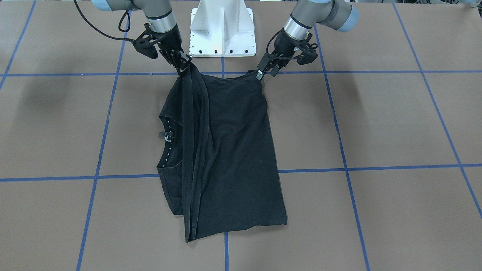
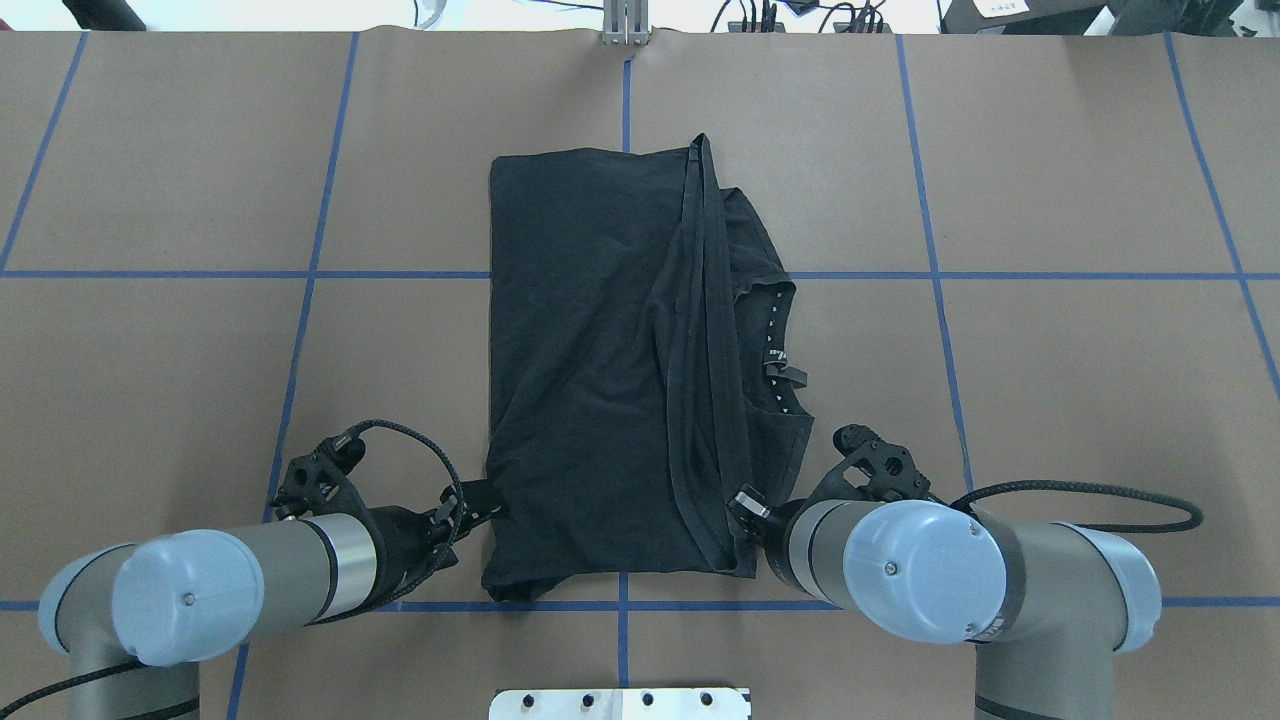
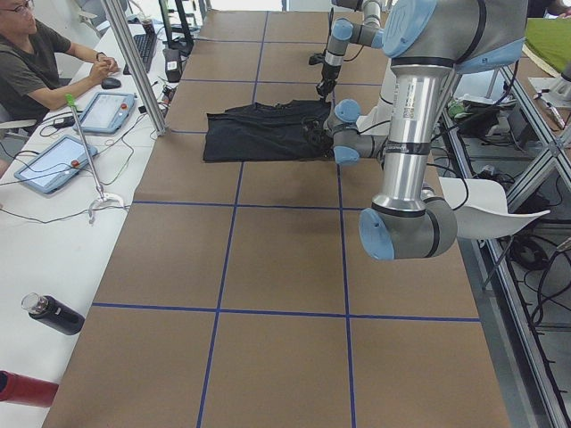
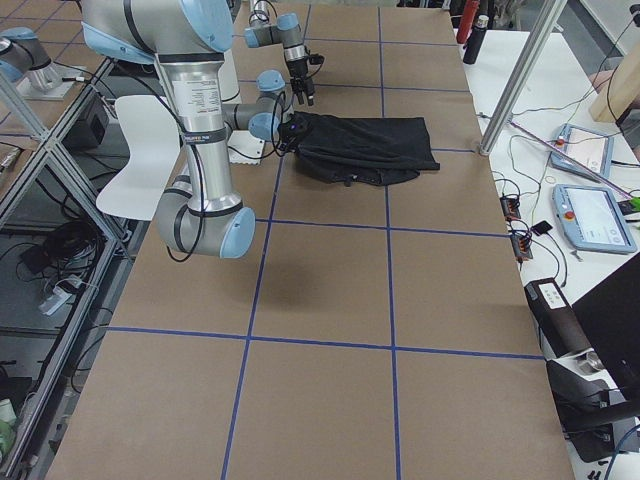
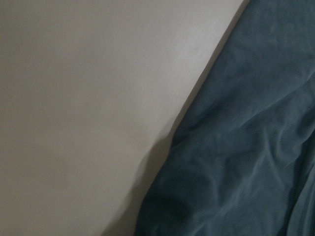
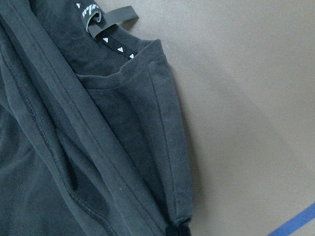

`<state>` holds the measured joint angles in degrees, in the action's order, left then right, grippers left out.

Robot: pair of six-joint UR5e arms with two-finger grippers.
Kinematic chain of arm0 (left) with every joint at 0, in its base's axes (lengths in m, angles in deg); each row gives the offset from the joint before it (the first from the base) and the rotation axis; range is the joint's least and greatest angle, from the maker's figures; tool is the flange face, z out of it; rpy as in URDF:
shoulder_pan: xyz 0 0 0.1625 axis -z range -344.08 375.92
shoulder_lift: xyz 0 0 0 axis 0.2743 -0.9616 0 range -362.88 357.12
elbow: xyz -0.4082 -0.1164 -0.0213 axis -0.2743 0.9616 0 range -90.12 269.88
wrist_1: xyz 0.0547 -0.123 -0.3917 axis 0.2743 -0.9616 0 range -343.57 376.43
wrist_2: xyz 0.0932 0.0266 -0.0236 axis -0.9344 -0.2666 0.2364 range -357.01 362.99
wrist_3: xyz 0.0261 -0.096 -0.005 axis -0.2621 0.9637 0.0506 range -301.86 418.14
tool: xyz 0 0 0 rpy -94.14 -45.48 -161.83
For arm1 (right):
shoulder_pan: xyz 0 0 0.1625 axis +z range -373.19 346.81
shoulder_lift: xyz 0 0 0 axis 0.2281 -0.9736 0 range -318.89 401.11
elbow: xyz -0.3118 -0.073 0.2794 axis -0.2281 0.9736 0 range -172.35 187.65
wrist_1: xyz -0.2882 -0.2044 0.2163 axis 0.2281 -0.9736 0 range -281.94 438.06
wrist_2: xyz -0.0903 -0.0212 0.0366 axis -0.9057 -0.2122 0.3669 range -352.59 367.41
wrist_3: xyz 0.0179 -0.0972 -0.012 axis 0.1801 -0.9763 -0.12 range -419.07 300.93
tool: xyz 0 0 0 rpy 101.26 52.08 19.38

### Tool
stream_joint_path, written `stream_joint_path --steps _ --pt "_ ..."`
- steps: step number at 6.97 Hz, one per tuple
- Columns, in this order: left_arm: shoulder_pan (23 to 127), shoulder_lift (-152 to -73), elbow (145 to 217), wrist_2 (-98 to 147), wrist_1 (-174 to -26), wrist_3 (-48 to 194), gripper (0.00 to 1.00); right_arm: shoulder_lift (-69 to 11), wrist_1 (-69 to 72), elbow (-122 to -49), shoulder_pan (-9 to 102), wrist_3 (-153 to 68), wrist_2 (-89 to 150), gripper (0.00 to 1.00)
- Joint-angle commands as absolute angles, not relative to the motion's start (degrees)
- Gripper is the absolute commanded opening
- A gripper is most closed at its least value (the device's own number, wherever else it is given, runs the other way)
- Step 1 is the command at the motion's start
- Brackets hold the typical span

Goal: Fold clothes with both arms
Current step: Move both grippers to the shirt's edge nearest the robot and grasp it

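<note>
T-shirt (image 2: 590, 380) lies mid-worktop (image 2: 1050, 400), already doubled into a long strip. In the overhead view its collar (image 2: 775, 340) points to 3 o'clock and a hem band (image 2: 705, 330) runs from 12 to 6 beside it.

Both arms are at the 6 o'clock edge. The right end effector (image 1: 185, 67) is pinched narrow on the bunched hem band at the 5 o'clock corner, where the cloth rises up to it. The left end effector (image 1: 263, 72) sits at the 7 o'clock corner and is still wide open, only now closing on that corner. The left wrist view shows only cloth and worktop, no fingers.

We judge this as the start of the crosswise fold: right corner gripped, edge barely off the worktop. Next we'd expect both corners lifted evenly, carried toward 12 o'clock and laid on the far edge. That needs matched height and spacing so the strip doesn't skew or drag its lower layer.
</note>
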<state>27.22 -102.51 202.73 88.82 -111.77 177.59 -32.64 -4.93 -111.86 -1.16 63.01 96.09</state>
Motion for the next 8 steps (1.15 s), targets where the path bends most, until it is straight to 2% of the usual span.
stream_joint_path --steps 1,3,8 --pt "22.8 -102.2 202.47 85.97 -111.54 176.97 0.79 -32.54 -4.91 -111.8 -1.23 63.01 96.09 0.0" --pt "21.11 -103.07 202.38 84.81 -108.65 176.88 0.71 -32.63 -4.91 -111.8 -1.23 63.01 96.09 0.0" --pt "21.81 -103.16 202.21 83.59 -108.64 176.52 0.67 -32.63 -5.0 -111.89 -1.23 63.1 96.0 0.0"
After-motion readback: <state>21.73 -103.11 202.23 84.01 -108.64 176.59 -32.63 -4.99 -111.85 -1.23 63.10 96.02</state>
